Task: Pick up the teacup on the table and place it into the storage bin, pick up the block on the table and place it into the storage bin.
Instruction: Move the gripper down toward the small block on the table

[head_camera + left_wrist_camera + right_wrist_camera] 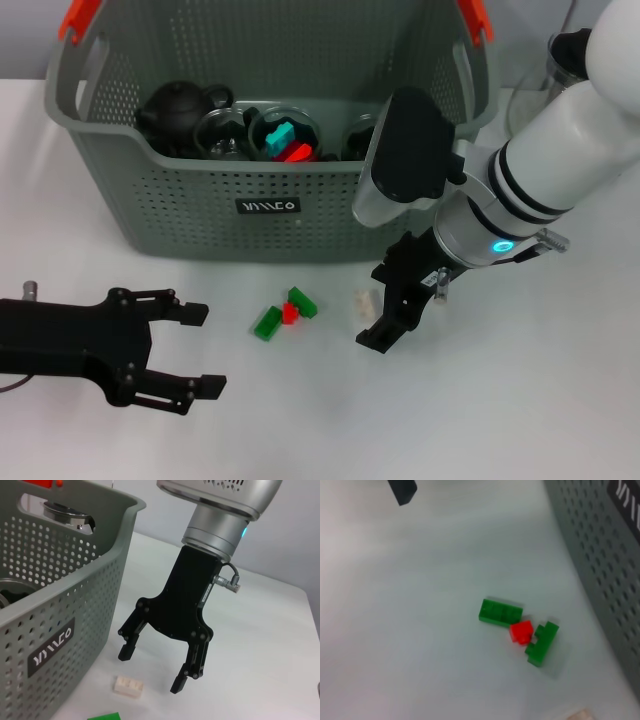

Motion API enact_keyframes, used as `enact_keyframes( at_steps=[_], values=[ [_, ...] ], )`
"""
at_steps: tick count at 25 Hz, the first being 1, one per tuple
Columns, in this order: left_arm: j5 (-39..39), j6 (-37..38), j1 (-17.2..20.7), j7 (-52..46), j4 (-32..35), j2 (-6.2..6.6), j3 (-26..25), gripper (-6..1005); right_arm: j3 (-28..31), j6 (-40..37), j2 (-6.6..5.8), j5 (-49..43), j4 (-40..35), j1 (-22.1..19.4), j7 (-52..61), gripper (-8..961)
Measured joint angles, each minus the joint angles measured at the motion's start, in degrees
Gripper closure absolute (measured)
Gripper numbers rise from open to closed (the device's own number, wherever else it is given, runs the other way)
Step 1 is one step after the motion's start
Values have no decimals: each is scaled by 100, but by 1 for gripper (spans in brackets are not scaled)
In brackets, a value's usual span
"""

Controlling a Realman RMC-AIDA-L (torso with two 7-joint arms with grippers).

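The grey-green perforated storage bin point(180, 200) stands at the back and holds a black teapot point(175, 108), glass teacups point(225, 135) and some blocks point(290, 145). No teacup shows on the table. A cream block point(365, 302) lies on the table in front of the bin; it also shows in the left wrist view point(127, 686). My right gripper point(378, 305) is open, pointing down, with its fingers just to the right of the cream block; the left wrist view point(152, 669) shows it empty. My left gripper point(203, 350) is open and empty at the front left.
Two green blocks point(267, 322) point(302, 301) and a small red block point(290, 313) lie together left of the cream block, also in the right wrist view point(501, 612) point(541, 643) point(521, 631). A glass vessel point(560, 60) stands at the back right behind my right arm.
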Motion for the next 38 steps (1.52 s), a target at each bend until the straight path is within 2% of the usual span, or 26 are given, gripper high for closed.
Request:
enact_keyframes(
  at_steps=[12,19,34,38],
  values=[
    [0,11,-1,-66,0,-7,0,82,-21,240,22,59,198,26,-504,6],
    [-9,14,-1,-72,0,-7,0,82,-21,531,30,406,517,61,-796,8],
    [-9,10,-10,-71,0,-6,0,82,-29,771,30,735,888,96,-964,15],
    [-9,10,-6,-71,0,-7,0,82,-29,778,30,744,929,104,-965,133]
  ],
)
